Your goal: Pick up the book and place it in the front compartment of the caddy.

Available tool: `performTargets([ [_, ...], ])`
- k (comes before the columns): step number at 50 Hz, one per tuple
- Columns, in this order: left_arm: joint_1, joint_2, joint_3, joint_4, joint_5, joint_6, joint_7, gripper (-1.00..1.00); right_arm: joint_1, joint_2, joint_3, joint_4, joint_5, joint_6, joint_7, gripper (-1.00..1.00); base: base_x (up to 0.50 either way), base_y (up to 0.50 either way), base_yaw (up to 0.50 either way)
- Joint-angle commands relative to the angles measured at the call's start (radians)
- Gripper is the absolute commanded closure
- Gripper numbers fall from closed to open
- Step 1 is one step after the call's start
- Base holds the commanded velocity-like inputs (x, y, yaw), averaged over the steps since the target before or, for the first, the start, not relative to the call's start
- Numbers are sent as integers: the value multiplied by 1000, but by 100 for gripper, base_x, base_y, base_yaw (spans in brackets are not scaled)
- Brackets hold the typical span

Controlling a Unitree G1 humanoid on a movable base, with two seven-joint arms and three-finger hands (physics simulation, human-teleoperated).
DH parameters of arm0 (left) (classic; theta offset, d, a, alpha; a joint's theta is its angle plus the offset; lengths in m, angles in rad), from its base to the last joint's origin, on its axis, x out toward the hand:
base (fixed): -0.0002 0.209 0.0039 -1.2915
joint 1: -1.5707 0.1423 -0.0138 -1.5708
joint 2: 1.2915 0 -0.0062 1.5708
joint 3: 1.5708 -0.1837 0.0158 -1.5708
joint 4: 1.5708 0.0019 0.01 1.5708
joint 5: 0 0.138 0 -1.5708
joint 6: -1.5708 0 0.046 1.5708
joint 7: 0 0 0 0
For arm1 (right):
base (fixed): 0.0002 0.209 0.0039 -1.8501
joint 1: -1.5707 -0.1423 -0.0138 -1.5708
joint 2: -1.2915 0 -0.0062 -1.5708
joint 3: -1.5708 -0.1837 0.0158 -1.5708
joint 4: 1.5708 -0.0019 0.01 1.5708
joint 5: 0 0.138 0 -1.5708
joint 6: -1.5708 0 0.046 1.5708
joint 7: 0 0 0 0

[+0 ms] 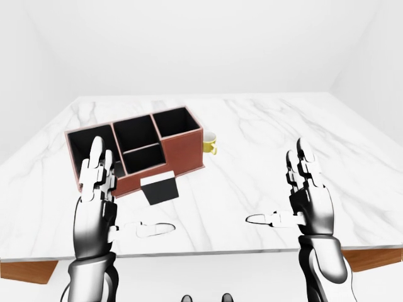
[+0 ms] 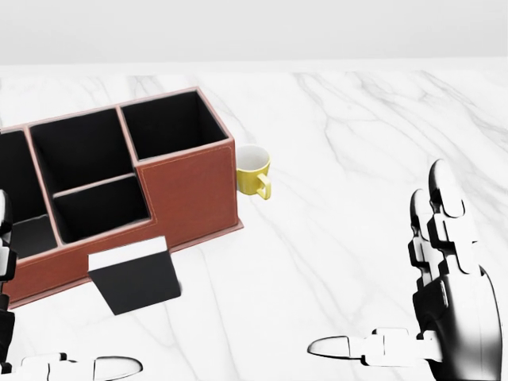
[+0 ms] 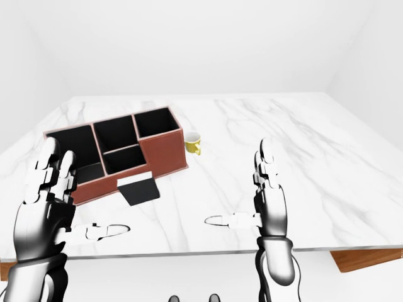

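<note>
On marble: one book point(image 2: 133, 276), one caddy point(image 2: 189, 194), one mug

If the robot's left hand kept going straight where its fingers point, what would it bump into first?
Probably the reddish-brown caddy. The open left hand has fingers pointing up the left-eye view toward its leftmost compartment, though depth is unclear; it might pass over the top.

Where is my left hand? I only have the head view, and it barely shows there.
Observer: In the left-eye view, the left hand is raised with its fingers open and upright. It sits left of the book and isn't touching it.
Operator: And the caddy's left end? It's cut off for me.
Observer: The right-eye view shows the whole caddy. Its left end is one large compartment, partly behind the left hand's fingertips.
</note>
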Motion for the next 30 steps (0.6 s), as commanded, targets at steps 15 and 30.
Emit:
performTargets([
  [15,18,-11,27,-5,-37,0,-10,-100,-1,-2,20,-3,-20,0,-5,-100,50,0,0],
  [30,17,-12,21,-3,-28,0,-14,-100,4,-3,24,-4,-18,0,-7,-100,50,0,0],
])
